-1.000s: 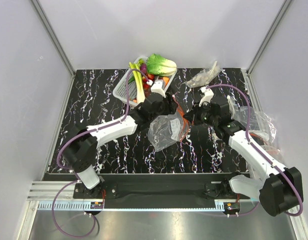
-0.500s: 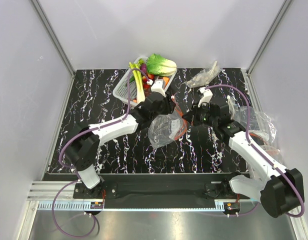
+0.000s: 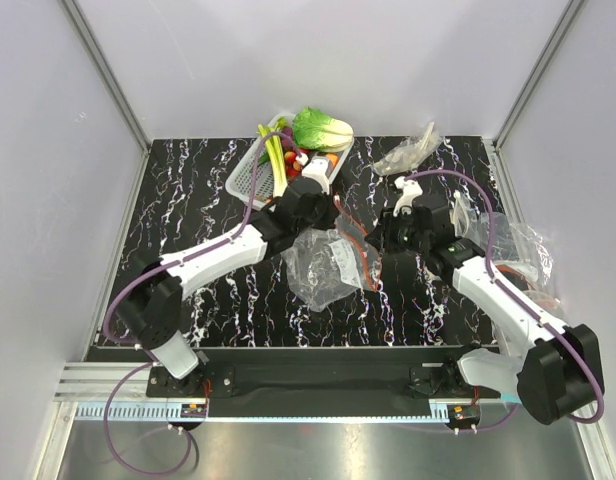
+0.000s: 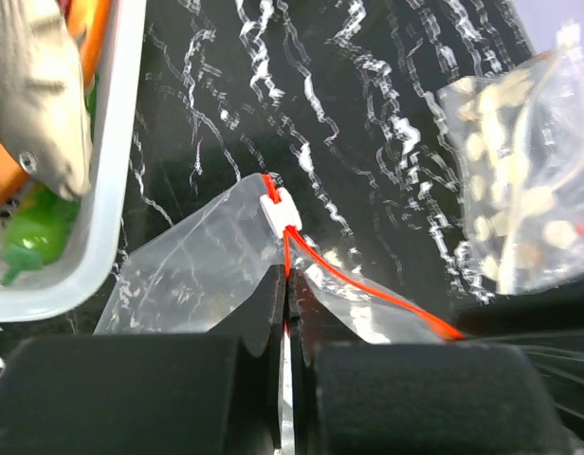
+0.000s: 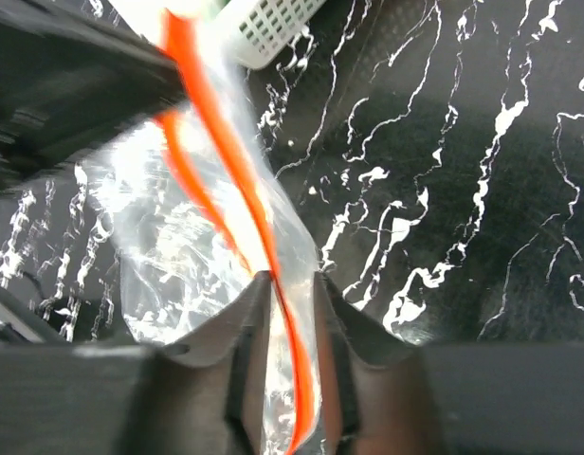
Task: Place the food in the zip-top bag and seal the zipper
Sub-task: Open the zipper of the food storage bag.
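Note:
The zip-top bag (image 3: 323, 265) hangs from my left gripper over the middle of the table between both arms. Its zipper (image 3: 363, 255) is a red-orange strip with a white slider (image 4: 278, 210). My left gripper (image 4: 287, 280) is shut on the zipper (image 4: 368, 289) just below the slider. My right gripper (image 5: 290, 284) stands open, its jaws a little apart, and the zipper (image 5: 230, 142) with the bag's clear film runs between them. The food sits in the white basket (image 3: 246, 180): the leek (image 3: 278, 165), green pieces (image 4: 27, 242) and a pale whitish piece (image 4: 41, 95). I see no food in the bag.
A big leafy cabbage (image 3: 323, 128) tops the basket at the back. A wrinkly clear bag (image 3: 408, 152) lies at the back right and another (image 3: 518, 245) beside the right arm. A clear bag of pale bits (image 4: 520, 171) shows in the left wrist view. Grey walls enclose the table.
My left gripper has closed on the bag's zipper near the slider. My right gripper has opened off the strip. The bag has shifted slightly toward the left and front.

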`<state>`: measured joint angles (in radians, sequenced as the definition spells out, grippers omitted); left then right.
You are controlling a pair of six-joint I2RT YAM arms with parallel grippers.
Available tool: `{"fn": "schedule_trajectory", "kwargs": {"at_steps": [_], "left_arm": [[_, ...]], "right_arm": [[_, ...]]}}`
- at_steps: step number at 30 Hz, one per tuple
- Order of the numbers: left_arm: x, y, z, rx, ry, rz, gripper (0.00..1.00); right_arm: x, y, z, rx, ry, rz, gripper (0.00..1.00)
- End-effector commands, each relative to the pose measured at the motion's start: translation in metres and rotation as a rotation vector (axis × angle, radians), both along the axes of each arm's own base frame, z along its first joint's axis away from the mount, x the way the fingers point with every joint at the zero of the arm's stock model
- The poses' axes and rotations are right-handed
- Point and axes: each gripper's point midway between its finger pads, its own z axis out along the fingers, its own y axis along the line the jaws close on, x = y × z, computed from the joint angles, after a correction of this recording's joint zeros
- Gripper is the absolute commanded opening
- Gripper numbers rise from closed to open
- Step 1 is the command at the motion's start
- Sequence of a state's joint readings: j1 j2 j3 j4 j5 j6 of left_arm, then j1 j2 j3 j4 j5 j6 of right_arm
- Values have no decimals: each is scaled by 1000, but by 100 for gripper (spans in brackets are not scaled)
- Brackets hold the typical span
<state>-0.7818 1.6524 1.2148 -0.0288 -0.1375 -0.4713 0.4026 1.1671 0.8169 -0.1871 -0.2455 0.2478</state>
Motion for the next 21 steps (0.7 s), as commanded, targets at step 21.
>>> {"fn": "schedule_trajectory", "kwargs": {"at_steps": [21], "left_arm": [[-40,-10,112,-51,-98,-270,1]], "right_arm": [[19,-12,60,-155,-134,-165,6]]}}
